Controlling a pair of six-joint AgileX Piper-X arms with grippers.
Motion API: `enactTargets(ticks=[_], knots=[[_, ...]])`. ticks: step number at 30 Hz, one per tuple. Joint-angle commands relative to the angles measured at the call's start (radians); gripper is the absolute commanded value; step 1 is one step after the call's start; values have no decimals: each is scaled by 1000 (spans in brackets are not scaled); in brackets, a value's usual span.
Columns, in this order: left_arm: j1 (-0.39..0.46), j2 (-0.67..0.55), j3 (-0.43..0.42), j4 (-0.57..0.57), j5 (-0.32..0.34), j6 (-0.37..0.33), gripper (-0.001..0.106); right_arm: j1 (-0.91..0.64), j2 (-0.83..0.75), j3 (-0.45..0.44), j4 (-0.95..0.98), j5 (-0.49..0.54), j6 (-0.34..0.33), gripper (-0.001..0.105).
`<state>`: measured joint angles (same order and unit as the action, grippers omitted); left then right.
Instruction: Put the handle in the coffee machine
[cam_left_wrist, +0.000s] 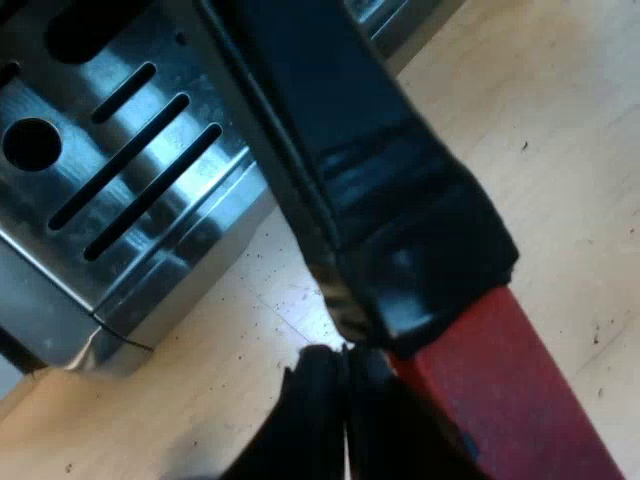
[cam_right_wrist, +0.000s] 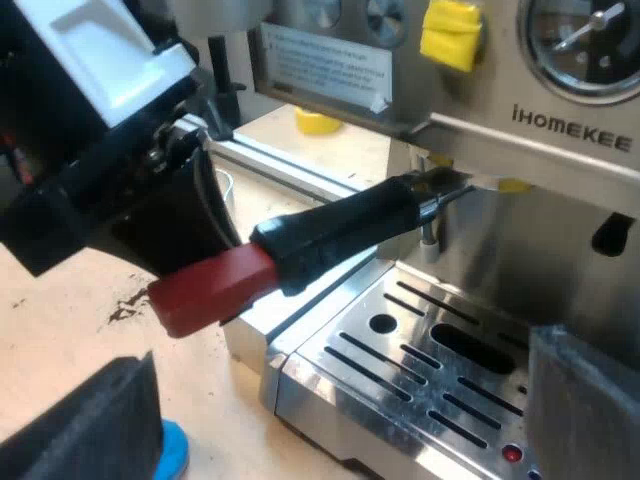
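Right wrist view has the espresso machine (cam_right_wrist: 560, 140) looming over everything, with its slotted drip tray (cam_right_wrist: 420, 370) below. The handle (cam_right_wrist: 330, 235) is at the machine's front. Its metal end is tucked up under the brew head, and the dark grip sticks out past the tray's edge, tilting down to its red end (cam_right_wrist: 210, 285). We can't tell if it's locked in. Our right gripper (cam_right_wrist: 340, 410) hangs over the tray, fingers spread wide with nothing in them. Left wrist view puts our left gripper (cam_left_wrist: 345, 365) right up against the handle where black meets red. Its fingers are pinched together with just a sliver of light showing and nothing between them. Wooden table (cam_left_wrist: 560, 150) underneath, with a blue object (cam_right_wrist: 172, 450) on it near one right finger.
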<state>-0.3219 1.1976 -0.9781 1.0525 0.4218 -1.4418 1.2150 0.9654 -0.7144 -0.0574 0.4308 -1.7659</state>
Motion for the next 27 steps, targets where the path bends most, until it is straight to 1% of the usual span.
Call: enactTargets(ticks=[1, 4, 6, 7, 10, 12, 18, 19, 21, 22, 23, 24, 27], knots=[[-89, -13, -3, -61, 13, -43, 0, 0, -10, -3, 9, -8, -3, 76], [-111, -13, -3, -70, 12, -59, 0, 0, -10, -3, 11, -12, -3, 76], [-140, -13, -3, -93, 9, -131, 0, 1, -10, -3, 19, -26, -3, 76], [-155, -13, -3, -115, 9, -158, 0, 1, -10, -3, 20, -26, 18, 76], [-179, -13, -3, -149, 9, -200, 0, 1, -10, -3, 26, -33, 24, 76], [-190, -13, -3, -170, 11, -218, 0, 1, -10, -3, 33, -33, 40, 76], [-202, -13, -3, -258, 26, -218, 0, 1, -10, -3, 39, -33, 43, 76], [-202, -13, -3, -297, 49, -218, 0, 1, -10, -3, 39, -33, 43, 76], [-202, -13, -3, -331, 76, -233, 0, 1, -10, -3, 39, -33, 43, 76], [-202, -13, -3, -331, 76, -233, 0, 1, -10, -3, 39, -33, 43, 76], [-202, -13, -3, -355, 95, -249, 0, 1, -10, -3, 39, -33, 43, 76], [-202, -13, -3, -400, 144, -267, 0, 1, -10, -3, 39, -33, 43, 76], [-202, -13, -3, -429, 162, -267, 0, 1, -10, -3, 39, -31, 43, 76]])
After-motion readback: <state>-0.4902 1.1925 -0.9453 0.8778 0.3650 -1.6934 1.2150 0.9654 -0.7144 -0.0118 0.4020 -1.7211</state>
